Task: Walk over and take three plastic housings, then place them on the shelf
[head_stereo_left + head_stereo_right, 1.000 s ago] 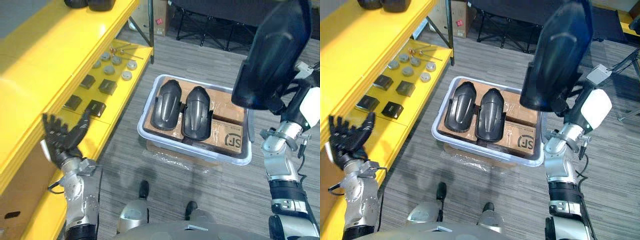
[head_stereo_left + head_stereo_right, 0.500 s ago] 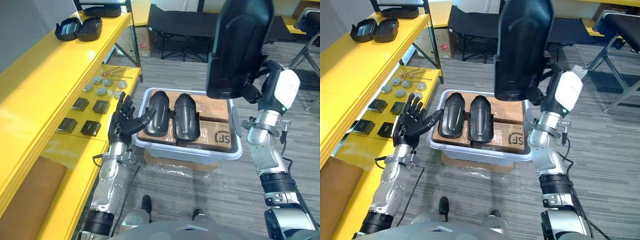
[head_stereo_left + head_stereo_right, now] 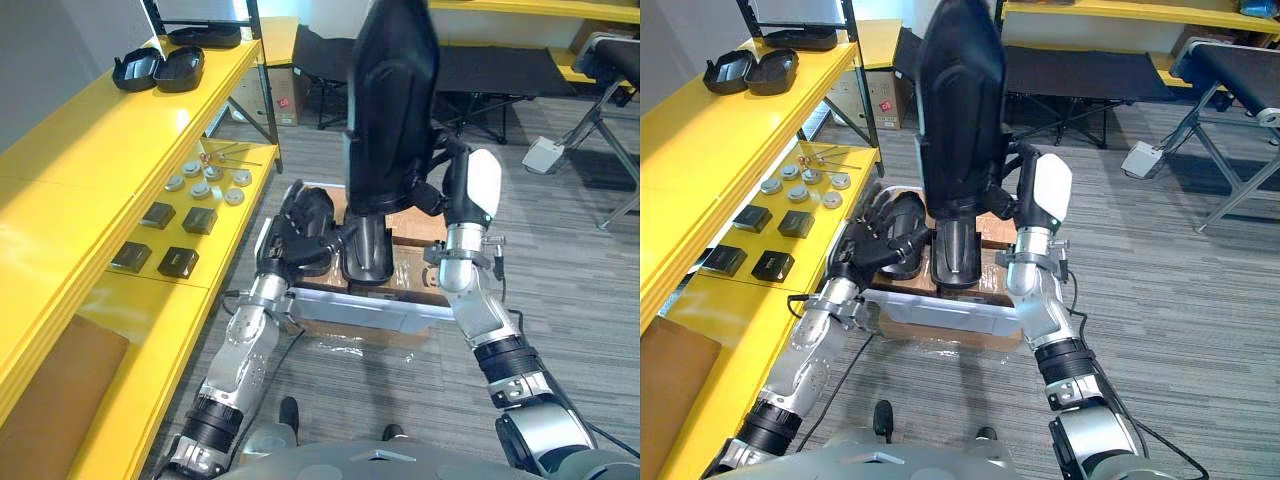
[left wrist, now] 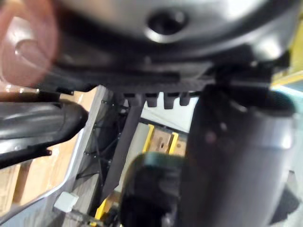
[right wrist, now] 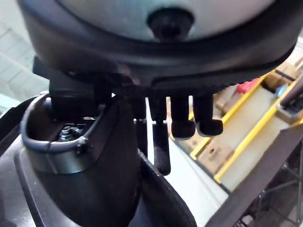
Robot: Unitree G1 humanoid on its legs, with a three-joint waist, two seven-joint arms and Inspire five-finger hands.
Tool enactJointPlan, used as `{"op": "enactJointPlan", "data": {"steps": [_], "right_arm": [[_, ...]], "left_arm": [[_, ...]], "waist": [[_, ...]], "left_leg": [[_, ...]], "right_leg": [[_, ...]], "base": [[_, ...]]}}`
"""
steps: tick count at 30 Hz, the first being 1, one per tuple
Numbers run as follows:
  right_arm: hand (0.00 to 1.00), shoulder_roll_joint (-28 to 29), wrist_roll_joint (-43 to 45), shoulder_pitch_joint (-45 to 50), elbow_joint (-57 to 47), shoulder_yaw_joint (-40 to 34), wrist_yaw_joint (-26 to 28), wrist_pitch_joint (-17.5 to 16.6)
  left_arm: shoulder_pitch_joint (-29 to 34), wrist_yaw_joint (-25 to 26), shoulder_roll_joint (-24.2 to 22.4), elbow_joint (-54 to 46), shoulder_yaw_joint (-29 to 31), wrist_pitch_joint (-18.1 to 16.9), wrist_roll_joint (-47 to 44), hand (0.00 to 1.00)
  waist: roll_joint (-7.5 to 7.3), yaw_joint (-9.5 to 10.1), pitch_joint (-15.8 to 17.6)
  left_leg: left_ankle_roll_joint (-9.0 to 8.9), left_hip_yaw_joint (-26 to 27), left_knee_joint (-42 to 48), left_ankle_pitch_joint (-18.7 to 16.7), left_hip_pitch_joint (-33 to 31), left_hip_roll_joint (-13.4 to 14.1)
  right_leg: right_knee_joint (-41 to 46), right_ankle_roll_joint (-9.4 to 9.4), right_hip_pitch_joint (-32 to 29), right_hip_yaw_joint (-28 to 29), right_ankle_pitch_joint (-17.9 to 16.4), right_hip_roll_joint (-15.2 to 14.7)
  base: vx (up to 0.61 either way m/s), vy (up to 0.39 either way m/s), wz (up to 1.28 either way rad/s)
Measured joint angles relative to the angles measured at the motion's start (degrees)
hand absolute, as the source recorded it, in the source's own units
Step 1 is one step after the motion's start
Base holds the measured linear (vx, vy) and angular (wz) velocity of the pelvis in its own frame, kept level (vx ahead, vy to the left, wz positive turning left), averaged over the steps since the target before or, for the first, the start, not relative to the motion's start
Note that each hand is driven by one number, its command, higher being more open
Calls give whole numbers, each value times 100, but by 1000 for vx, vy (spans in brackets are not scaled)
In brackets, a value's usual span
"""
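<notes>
The right hand (image 3: pixel 438 190) clamps its fingers on a raised housing (image 3: pixel 390 100); the left hand (image 3: pixel 293 228), finger grip unclear, should next grasp that same housing.

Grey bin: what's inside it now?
Two black housings lie side by side on cardboard boxes; the left hand covers the left one. The raised housing in the right hand hides the bin's far side.

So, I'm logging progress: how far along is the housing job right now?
Done: nothing clearly; two dark shells on the yellow shelf may be unrelated. In hand: the right hand grips one housing raised high; the left hand is nearing it. Left: two more housings in the bin, then shelving all three.
</notes>
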Motion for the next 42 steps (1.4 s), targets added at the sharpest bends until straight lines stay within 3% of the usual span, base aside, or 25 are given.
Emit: {"op": "enactJointPlan", "data": {"steps": [9,22,29,33,34,42], "right_arm": [[0,278,52,1,265,301,205,-4],[0,381,97,120,485,747,345,-284],[0,496,96,267,485,873,437,-377],[0,511,92,327,485,957,451,-377],[0,511,91,356,485,976,458,-377],[0,517,92,457,485,1002,495,-377]], "left_arm": [[-232,21,24,0,-224,22,-18,100],[-418,1349,1,-1,-201,301,25,100],[-421,1486,-19,2,13,459,-22,100],[-437,1487,-27,262,13,481,-52,100],[-440,1486,-27,329,15,492,-114,0],[-468,1462,-47,491,139,509,-297,0]], "waist": [[-113,-9,-73],[-236,-26,-156],[-280,-26,-183],[-389,-27,-253],[-400,-28,-260],[-400,-34,-260]], "left_leg": [[-17,-22,1,13,-48,15],[-41,-46,2,11,-63,37],[-44,-47,2,10,-60,44],[-48,-46,3,8,-60,44],[-48,-46,3,8,-60,42],[-47,-43,3,9,-49,46]], "right_leg": [[-13,-10,-30,-29,14,28],[-125,-28,0,-30,67,67],[-126,-31,0,-30,68,74],[-127,-31,1,-30,68,72],[-127,-31,1,-29,68,71],[-127,-32,6,-21,68,74]], "base": [[0,0,0],[-2,0,0],[0,0,0],[0,0,0],[0,0,0],[0,0,0]]}}
